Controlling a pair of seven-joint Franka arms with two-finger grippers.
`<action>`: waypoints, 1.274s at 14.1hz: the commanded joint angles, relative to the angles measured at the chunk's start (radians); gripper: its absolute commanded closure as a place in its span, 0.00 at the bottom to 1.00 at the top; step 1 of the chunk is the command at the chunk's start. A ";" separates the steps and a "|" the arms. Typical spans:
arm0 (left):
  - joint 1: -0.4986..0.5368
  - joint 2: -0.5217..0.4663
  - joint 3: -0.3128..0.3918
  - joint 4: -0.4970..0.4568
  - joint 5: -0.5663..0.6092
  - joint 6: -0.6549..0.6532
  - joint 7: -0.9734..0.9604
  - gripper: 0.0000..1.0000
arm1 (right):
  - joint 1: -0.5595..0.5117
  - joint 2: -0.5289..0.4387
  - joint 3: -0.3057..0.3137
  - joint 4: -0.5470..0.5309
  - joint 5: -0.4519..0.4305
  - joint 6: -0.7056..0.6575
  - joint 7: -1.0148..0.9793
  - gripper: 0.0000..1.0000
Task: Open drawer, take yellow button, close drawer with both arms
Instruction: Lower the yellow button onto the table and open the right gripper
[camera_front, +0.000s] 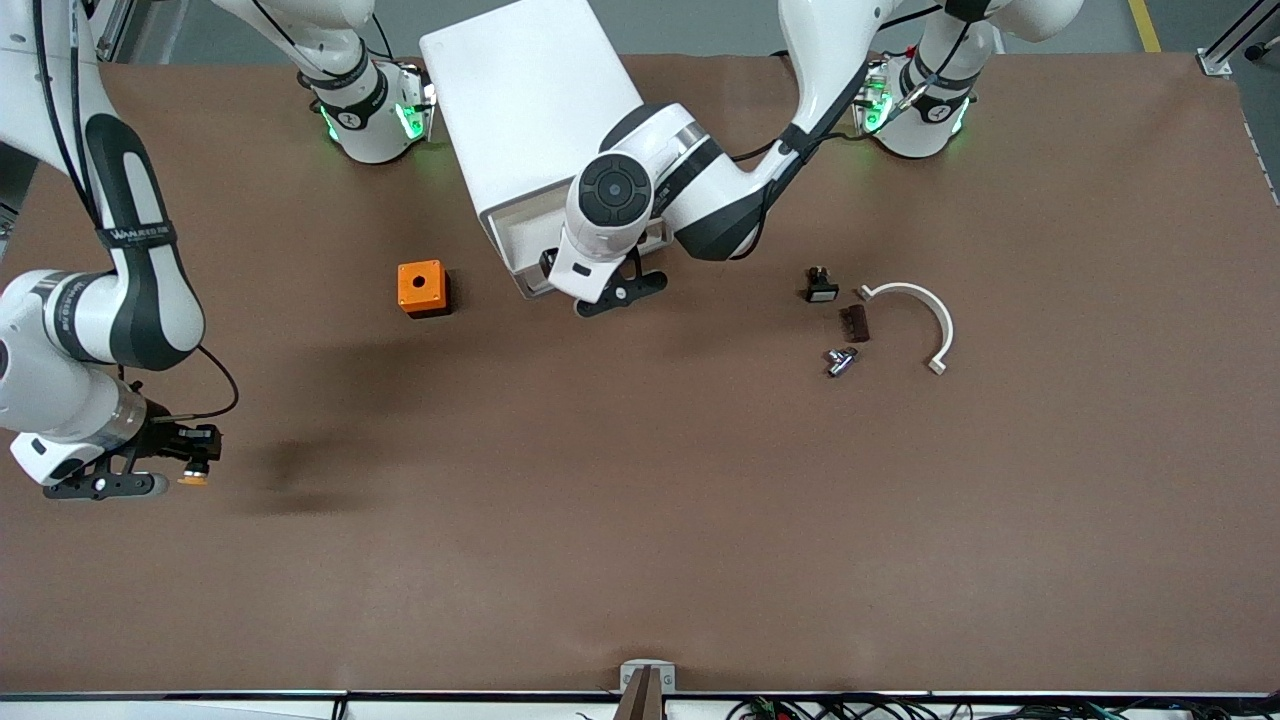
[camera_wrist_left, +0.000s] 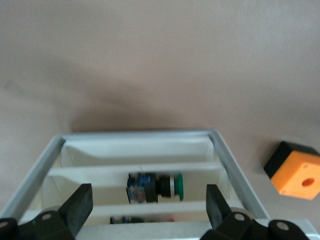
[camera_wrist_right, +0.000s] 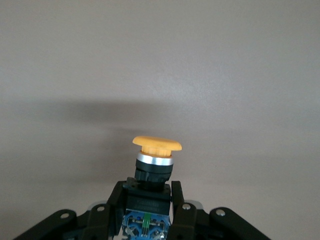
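Front view shows a brown worktop (camera_front: 640, 520) with two white robot arms reaching over it. The right arm's tool (camera_front: 190, 455) is up over a bare part of the worktop at the right arm's end. It is closed tight on the button (camera_front: 193, 478). In the right wrist view the tool (camera_wrist_right: 148, 197) pinches the black body of the button (camera_wrist_right: 156, 155) between its two fingers, and the round orange cap sticks out past the fingertips. The blue end of the button sits back between the fingers.

The left arm's tool (camera_front: 600, 285) is at the front of the white cabinet (camera_front: 530, 120), right over the top drawer (camera_front: 520, 245). The drawer is pulled out. In the left wrist view the left tool (camera_wrist_left: 148, 210) is spread wide, with both black fingers over the drawer (camera_wrist_left: 140, 147). It holds nothing. A part with a green cap (camera_wrist_left: 155, 186) lies in one of the drawer's slots.

An orange cube (camera_front: 421, 287) with a hole on top sits on the worktop beside the cabinet, toward the right arm's end. Toward the left arm's end lie four small things close together: a small black part (camera_front: 820, 285), a dark brown block (camera_front: 854, 323), a shiny metal piece (camera_front: 840, 360), and a curved white clip (camera_front: 925, 315).
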 joint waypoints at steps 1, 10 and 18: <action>-0.017 -0.004 -0.004 -0.012 -0.071 -0.011 -0.036 0.00 | -0.025 0.025 0.019 -0.052 0.004 0.105 -0.025 1.00; -0.017 0.012 -0.022 -0.032 -0.226 -0.048 -0.052 0.00 | -0.037 0.066 0.021 -0.110 0.009 0.176 -0.022 0.74; 0.003 -0.004 -0.012 -0.029 -0.226 -0.049 -0.047 0.00 | -0.024 0.057 0.022 -0.100 0.012 0.164 -0.006 0.00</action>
